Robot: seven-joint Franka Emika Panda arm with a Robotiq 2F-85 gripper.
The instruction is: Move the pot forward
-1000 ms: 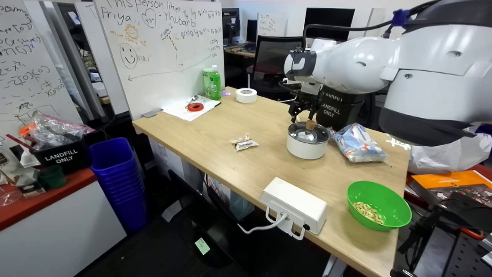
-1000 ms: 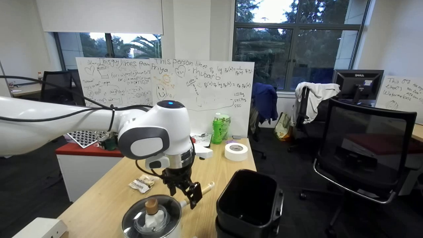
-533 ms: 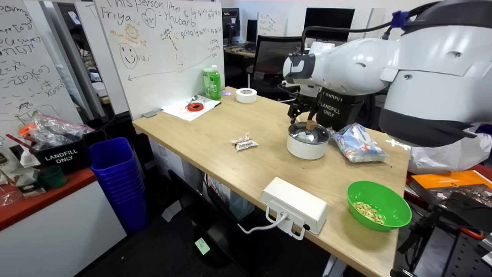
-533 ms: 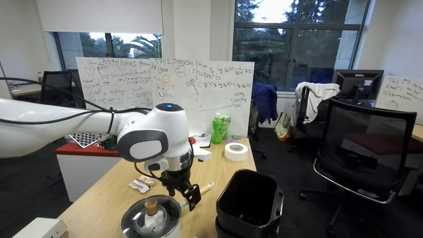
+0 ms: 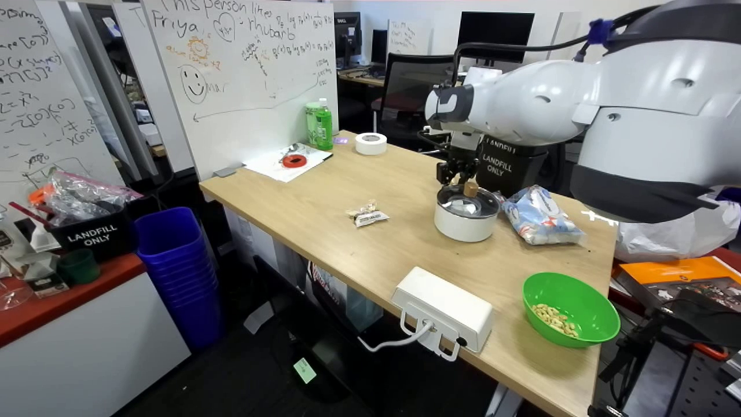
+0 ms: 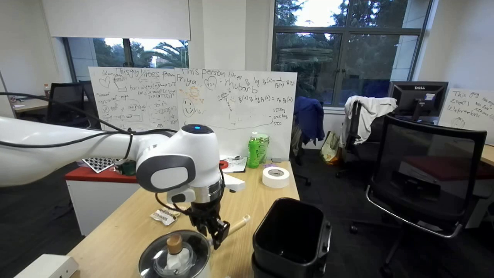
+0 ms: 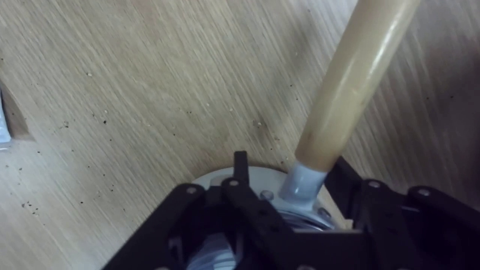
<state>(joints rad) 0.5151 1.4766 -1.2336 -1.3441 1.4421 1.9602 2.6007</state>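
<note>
The pot (image 5: pixel 463 225) is round and white with a glass lid, a wooden knob and a pale wooden handle. It stands upright on the table; its lid also shows in an exterior view (image 6: pixel 148 260). The handle (image 7: pixel 347 101) runs up and right in the wrist view, and its far end shows in an exterior view (image 6: pixel 240 225). My gripper (image 7: pixel 290 161) is low at the handle's base by the pot's rim, as an exterior view shows (image 6: pixel 212 237). Its fingers are apart on either side of the handle, the right one close to it; contact is unclear.
A blue-white bag (image 5: pixel 541 217) lies beside the pot. A green bowl (image 5: pixel 602 313) with nuts and a white box (image 5: pixel 443 307) stand near the table's edge. A wrapped snack (image 5: pixel 367 214) and a tape roll (image 5: pixel 370 145) lie on the table. A black bin (image 6: pixel 291 235) stands beside it.
My gripper has come down and closer to the pot, along the handle towards its base. The pot and handle have shifted slightly, just in the last half second.
</note>
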